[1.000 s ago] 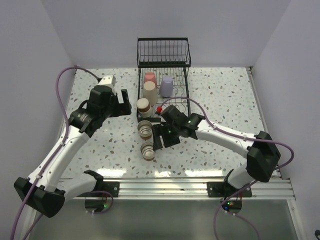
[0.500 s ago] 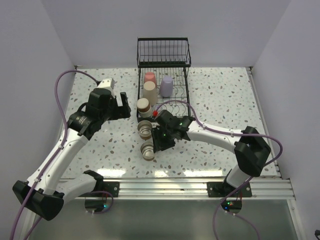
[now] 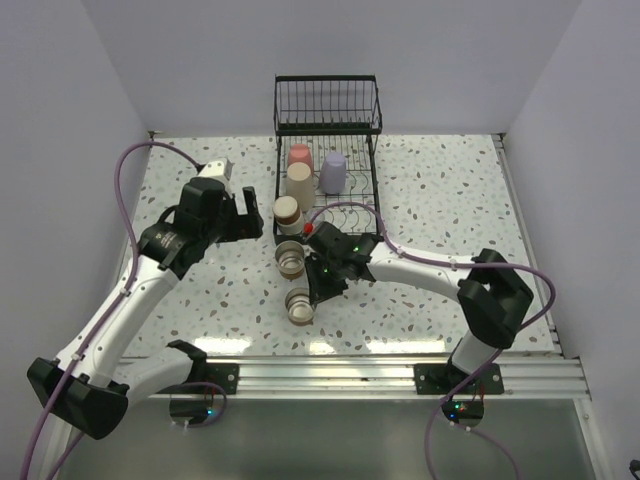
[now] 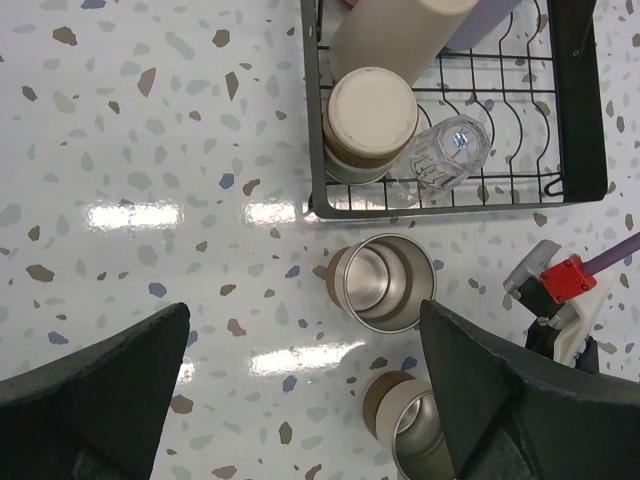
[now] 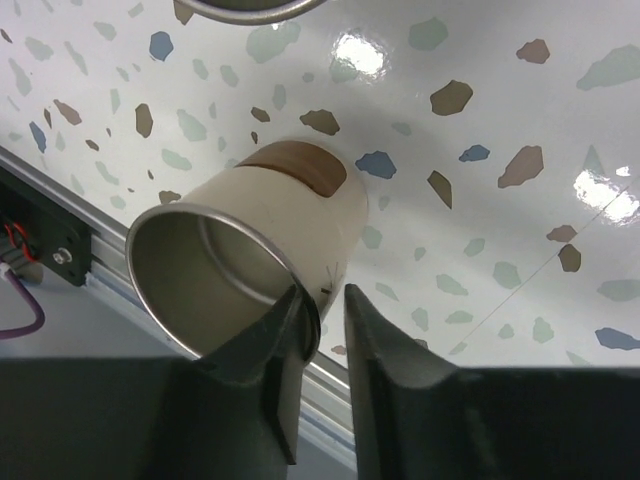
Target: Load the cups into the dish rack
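A brown cup (image 3: 298,306) with a shiny metal inside stands open end up near the table's front; in the right wrist view this cup (image 5: 250,240) fills the middle. My right gripper (image 3: 315,290) (image 5: 330,300) straddles its rim, one finger inside against the wall, the other outside with a thin gap. A second metal-lined cup (image 3: 291,259) (image 4: 385,282) stands just behind it. My left gripper (image 3: 250,215) (image 4: 303,320) hovers wide open and empty above the table left of both. The dish rack (image 3: 328,110) holds pink (image 3: 299,156), lavender (image 3: 333,172), beige (image 3: 299,184), brown (image 3: 288,213) and clear (image 4: 448,153) cups.
The rack's flat tray (image 4: 580,120) lies just behind the two loose cups, its upright basket at the back wall. An aluminium rail (image 3: 330,375) runs along the table's front edge, close in front of the gripped cup. Walls close the left, right and far sides.
My right arm has come down to the near cup, and its jaws have narrowed round the rim. The left arm has barely moved.
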Available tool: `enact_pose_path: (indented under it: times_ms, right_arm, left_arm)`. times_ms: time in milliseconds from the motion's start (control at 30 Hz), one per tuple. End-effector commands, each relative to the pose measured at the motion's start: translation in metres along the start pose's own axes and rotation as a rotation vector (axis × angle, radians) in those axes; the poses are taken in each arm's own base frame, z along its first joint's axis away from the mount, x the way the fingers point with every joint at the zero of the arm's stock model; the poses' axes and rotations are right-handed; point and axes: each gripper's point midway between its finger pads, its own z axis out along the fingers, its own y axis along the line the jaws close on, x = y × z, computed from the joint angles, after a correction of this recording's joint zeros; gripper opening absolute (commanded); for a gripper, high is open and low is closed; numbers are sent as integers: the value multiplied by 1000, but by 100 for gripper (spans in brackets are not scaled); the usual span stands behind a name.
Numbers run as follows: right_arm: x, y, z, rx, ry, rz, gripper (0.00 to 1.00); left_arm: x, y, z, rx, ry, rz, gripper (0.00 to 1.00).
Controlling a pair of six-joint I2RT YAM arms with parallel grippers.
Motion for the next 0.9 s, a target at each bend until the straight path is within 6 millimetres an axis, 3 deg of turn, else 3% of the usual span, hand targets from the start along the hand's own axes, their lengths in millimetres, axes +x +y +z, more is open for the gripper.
enact_pose_path:
  times_ms: [0, 33, 67, 300, 400, 533, 867]
  right_arm:
    - [-12, 10, -3, -9, -42, -17, 21]
    - [-12, 10, -3, -7, -43, -18, 16]
    - [-11, 7, -4, 2, -41, -21, 0]
    - [-6, -10, -35, 66, -97, -38, 0]
    - [-8, -16, -64, 79, -164, -43, 0]
    - [-5, -24, -97, 109, -219, -40, 0]
    - [-8, -10, -172, -21, -405, 20, 0]
  left_arm:
    - [-8, -3, -4, 18, -37, -28, 100]
    - [-9, -3, -4, 16, -40, -28, 100]
    - [-8, -2, -5, 14, -38, -28, 100]
    - [-13, -6, -10, 25, -36, -28, 100]
    - [-11, -11, -9, 46, -28, -61, 100]
    - [-11, -31, -14, 155, -19, -117, 100]
    - [-22, -51, -38, 287, -68, -142, 100]
